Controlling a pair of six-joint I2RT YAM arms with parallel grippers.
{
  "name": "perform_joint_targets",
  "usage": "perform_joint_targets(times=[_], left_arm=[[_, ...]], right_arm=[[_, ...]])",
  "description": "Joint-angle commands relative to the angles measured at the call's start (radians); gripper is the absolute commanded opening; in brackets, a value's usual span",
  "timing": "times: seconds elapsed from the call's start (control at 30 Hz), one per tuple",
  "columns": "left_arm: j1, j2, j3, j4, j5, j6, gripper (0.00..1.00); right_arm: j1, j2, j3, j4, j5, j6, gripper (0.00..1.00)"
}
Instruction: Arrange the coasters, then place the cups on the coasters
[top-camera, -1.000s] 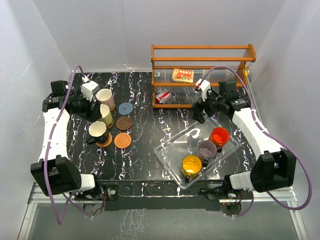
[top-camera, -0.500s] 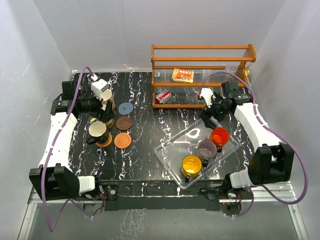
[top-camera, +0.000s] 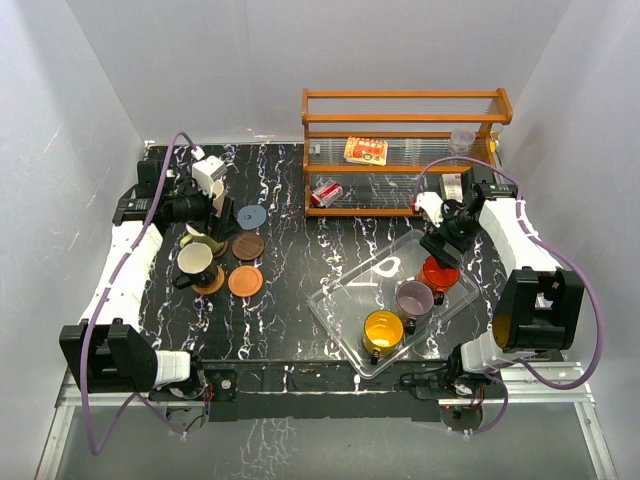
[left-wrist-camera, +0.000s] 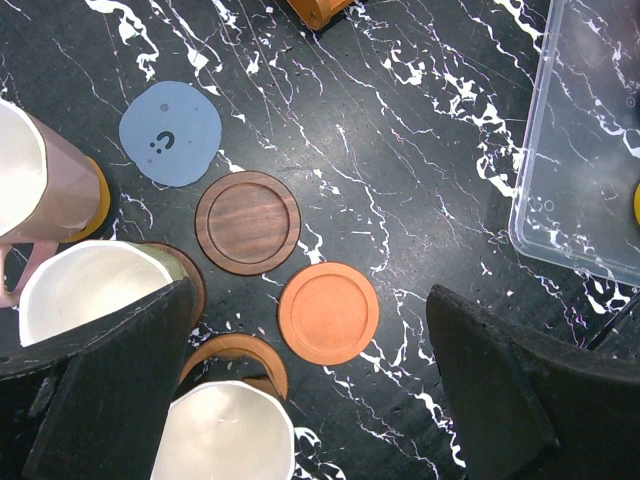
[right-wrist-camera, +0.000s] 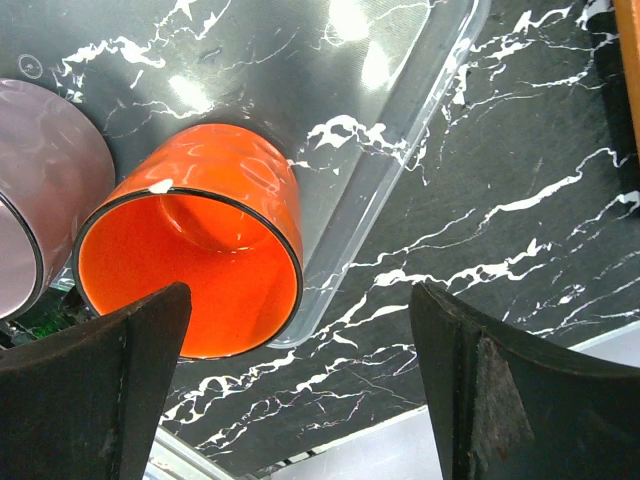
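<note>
— So, where's the left gripper (left-wrist-camera: 308, 300)?
— Over the coasters, L side of the table (top-camera: 300, 330). Jaws wide apart, nothing betw. them, nothing held.
— Coasters?
— Three bare, in a line. The blue-grey coaster (left-wrist-camera: 170, 130) lies farthest, the dark brown coaster (left-wrist-camera: 247, 222) in the middle, the orange coaster (left-wrist-camera: 328, 312) nearest. Brown & orange sit close together. Three more just left of those, each w/ a cup on it: pale pink cup (left-wrist-camera: 45, 190), olive-cream cup (left-wrist-camera: 85, 290), white-inside cup (left-wrist-camera: 225, 435).
— And the right gripper (right-wrist-camera: 300, 295)?
— Down at the far end of the clear tray (right-wrist-camera: 200, 60), jaws wide, astride the rim of the orange-red cup (right-wrist-camera: 230, 190). One finger (right-wrist-camera: 100, 370) is over its mouth, the other outside & apart from it. Whether the first touches: can't tell. No grip shows; the cup stands in the tray.
— Other cups?
— Mauve cup (top-camera: 414, 297) just beside the orange-red one, yellow cup (top-camera: 383, 330) toward the near end. Both in the tray.
</note>
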Motion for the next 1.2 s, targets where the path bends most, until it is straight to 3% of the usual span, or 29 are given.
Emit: perform_joint_targets(times=[0.0,0.8,1.17], left_arm=[[-0.018,0.005,-0.007,0.013,-0.001,-0.01,0.99],[-0.047,-0.011,-0.039,0.032,-0.03,0.009,0.99],[-0.055,0.0,-0.033,0.025,-0.033,0.008,0.99]], right_arm=[[-0.002,0.025,0.04,-0.011,-0.004,-0.028,0.88],[-0.002,0.116,0.043,-0.011,-0.05,-0.027,0.32],[-0.002,0.121,0.047,-0.011,-0.034,-0.068,0.16]])
